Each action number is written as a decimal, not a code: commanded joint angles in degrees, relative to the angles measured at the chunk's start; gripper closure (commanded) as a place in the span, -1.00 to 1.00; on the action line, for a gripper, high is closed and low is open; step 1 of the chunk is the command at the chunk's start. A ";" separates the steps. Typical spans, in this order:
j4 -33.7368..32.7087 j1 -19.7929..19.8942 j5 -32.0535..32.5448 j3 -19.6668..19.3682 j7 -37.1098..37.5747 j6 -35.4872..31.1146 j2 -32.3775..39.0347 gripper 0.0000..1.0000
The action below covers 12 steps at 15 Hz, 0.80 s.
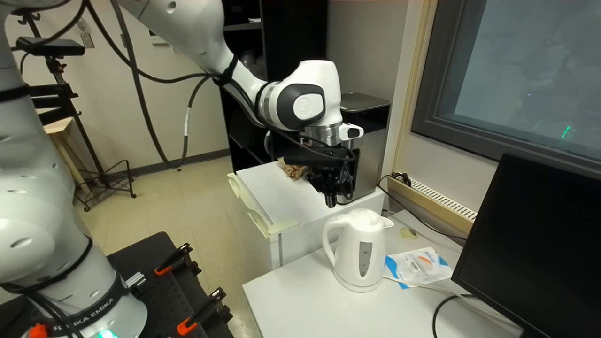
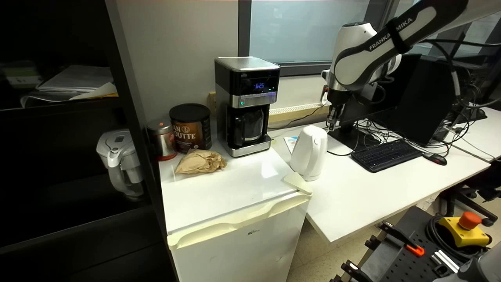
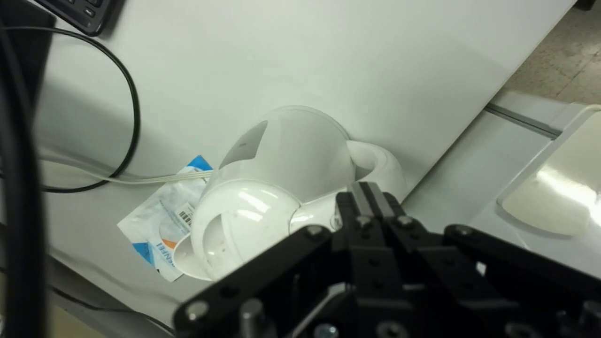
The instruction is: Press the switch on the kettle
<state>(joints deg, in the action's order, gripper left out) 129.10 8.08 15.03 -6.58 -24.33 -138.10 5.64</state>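
White kettle (image 1: pixel 350 258) stands near the desk edge (image 1: pixel 292 266), a narrow gap from the pressed-together end effector (image 3: pixel 370 191).

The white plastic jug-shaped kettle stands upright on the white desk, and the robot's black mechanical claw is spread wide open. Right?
Not quite: the robot's black mechanical claw is shut, as the wrist view shows. The white plastic jug-shaped kettle does stand upright on the white desk.

The kettle (image 3: pixel 281 176) looks smooth, glossy plastic, the bag (image 2: pixel 200 161) crumpled paper, the claw (image 3: pixel 371 188) mostly matt.
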 commanded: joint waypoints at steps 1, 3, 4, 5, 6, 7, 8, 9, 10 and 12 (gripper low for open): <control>-2.63 -0.10 -0.44 0.44 -1.78 -0.71 3.02 0.98; -3.26 -0.01 -0.44 0.66 -1.93 -1.01 3.98 0.98; -3.57 0.03 -0.41 0.74 -1.99 -1.15 4.44 0.98; -3.86 0.06 -0.38 0.80 -1.97 -1.32 4.89 0.98; -4.15 0.07 -0.20 0.85 -1.85 -1.78 5.44 0.98; -4.39 0.11 -0.20 0.91 -1.91 -2.16 5.87 0.98; -4.57 0.12 -0.14 0.96 -1.83 -2.81 6.40 0.98; -4.79 0.14 -0.11 1.03 -1.85 -3.27 6.85 0.98; -5.02 0.13 -0.19 1.15 -1.84 -3.68 7.35 0.99; -5.29 0.13 -0.06 1.33 -1.78 -4.80 8.25 0.99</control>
<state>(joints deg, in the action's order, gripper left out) 125.50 8.09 15.07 -5.69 -24.82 -141.24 11.75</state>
